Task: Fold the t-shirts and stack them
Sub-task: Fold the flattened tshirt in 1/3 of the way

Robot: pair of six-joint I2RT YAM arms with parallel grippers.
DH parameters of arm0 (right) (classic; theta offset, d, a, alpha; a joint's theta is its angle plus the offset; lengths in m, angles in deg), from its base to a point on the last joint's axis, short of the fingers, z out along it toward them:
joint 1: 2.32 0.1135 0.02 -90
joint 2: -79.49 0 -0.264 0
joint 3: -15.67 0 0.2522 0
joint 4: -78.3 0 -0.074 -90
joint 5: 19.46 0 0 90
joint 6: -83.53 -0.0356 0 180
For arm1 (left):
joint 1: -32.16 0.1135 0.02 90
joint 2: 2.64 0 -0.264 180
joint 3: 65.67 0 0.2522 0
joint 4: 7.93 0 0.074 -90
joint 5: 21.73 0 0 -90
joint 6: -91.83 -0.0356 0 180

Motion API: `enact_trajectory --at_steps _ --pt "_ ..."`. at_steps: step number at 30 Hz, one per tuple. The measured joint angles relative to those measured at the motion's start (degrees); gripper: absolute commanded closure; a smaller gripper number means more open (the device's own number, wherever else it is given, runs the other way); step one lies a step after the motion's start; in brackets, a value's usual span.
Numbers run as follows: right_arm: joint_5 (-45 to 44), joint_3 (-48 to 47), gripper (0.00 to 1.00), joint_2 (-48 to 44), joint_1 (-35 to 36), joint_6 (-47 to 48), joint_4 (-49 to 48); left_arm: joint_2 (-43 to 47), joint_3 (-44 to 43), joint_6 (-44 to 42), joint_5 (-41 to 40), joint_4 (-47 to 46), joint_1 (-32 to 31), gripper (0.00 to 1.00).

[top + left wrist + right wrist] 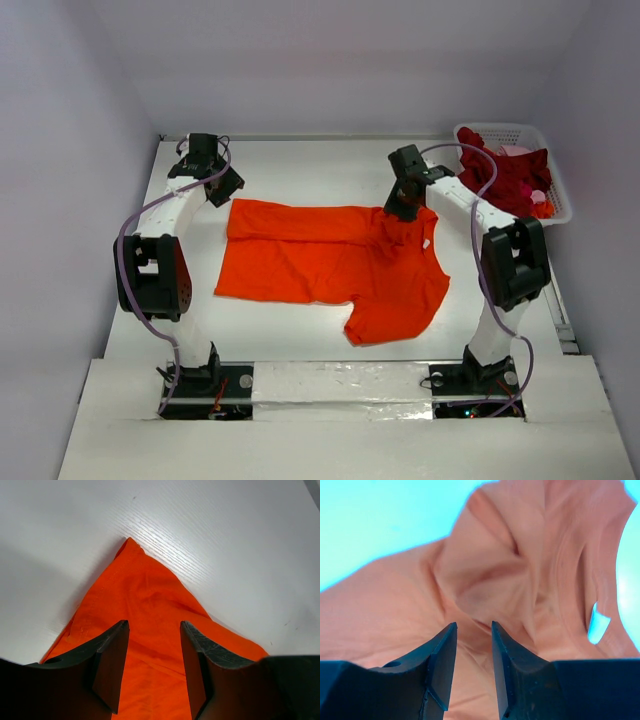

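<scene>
Left tool (154, 625) hangs half open above the far left corner of the orange t-shirt (320, 265), which lies spread on the table (300, 170), long axis left to right. Narrowly parted, the right tool (473, 626) hovers over the shirt's bunched collar end.

orange t-shirt (330, 265): soft matt cloth | table (300, 170): smooth white, faintly grained | basket (505, 127): white plastic lattice
</scene>
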Motion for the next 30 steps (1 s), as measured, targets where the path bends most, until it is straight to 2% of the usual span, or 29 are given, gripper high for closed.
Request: enact_trajectory --at_steps 7,13,30 --pt "-2.5 -7.8 0.65 5.2 0.0 5.0 1.2 0.0 0.0 0.0 0.0 0.2 0.0 0.58" --pt "-1.8 -8.0 0.65 10.2 0.0 6.8 1.7 0.0 -0.3 0.0 0.0 0.3 0.0 0.58" --pt "-0.7 -10.2 0.61 10.5 0.2 8.8 3.8 0.0 -0.4 0.0 0.0 0.3 0.0 0.58"
